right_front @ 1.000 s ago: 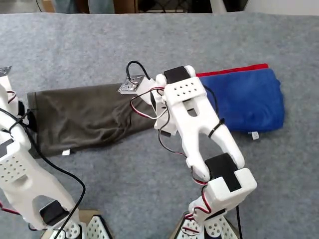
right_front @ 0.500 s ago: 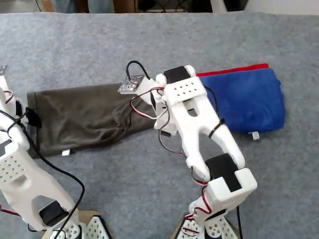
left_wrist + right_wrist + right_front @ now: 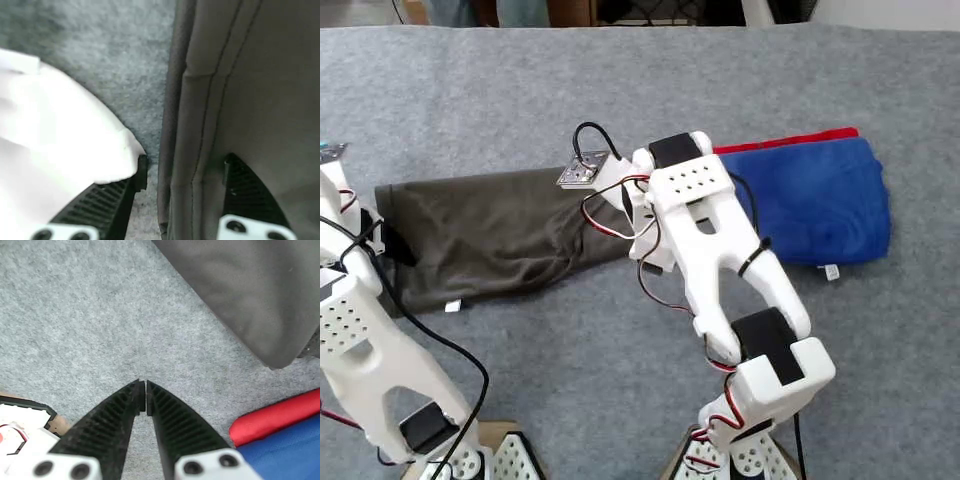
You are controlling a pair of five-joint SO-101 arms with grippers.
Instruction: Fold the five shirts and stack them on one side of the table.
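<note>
A dark olive shirt (image 3: 500, 235), folded into a long band, lies left of the table's middle. A folded blue shirt (image 3: 820, 200) rests on a red one (image 3: 790, 141) at the right. My left gripper (image 3: 185, 172) is at the olive shirt's (image 3: 250, 80) left end. It is open, its fingers (image 3: 240, 182) standing on either side of the hem. My right arm (image 3: 690, 190) reaches over the shirt's right end. Its gripper (image 3: 145, 390) is shut and empty above bare carpet, with the olive shirt (image 3: 250, 290) and the red shirt (image 3: 270, 420) close by.
Grey carpet (image 3: 620, 80) covers the whole table. Both arm bases stand at the near edge. A white tag (image 3: 452, 306) sticks out at the olive shirt's near corner and another tag (image 3: 832, 271) from the blue shirt. The far strip of the table is open carpet.
The left arm has come down and shifted slightly to the right at the olive shirt's left end. The right arm and the blue and red shirts have stayed put.
</note>
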